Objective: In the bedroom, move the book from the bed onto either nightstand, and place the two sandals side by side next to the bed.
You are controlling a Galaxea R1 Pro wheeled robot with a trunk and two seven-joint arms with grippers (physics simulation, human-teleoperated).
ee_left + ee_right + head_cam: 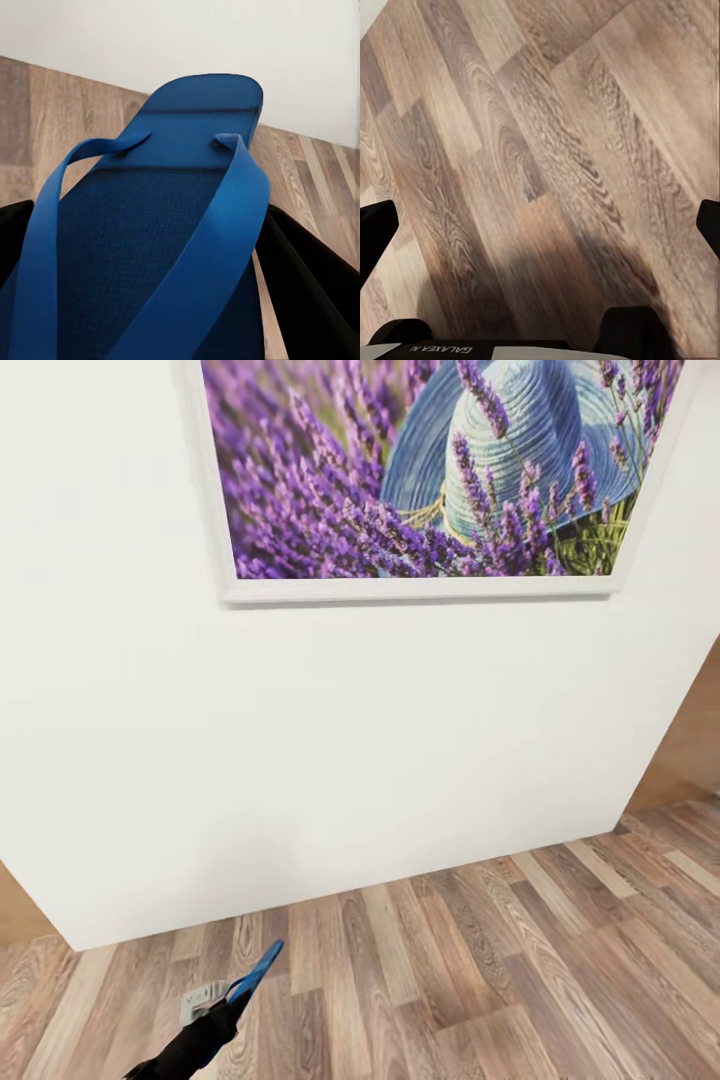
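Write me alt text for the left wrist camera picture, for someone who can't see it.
A bright blue flip-flop seen close up, strap side facing the camera, held in the left claw, whose black fingers show on either side. Behind it lie wood-plank floor and a white wall.

Picture [420,470] on wall [300,740] ahead — sandal [255,972] in left tool [222,1000], above floor [480,980].

One sandal [161,225], one lavender picture [430,470], one wall [330,750].

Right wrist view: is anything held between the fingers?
No: the right gripper has its dark fingers set wide apart, with bare wood-plank floor between them.
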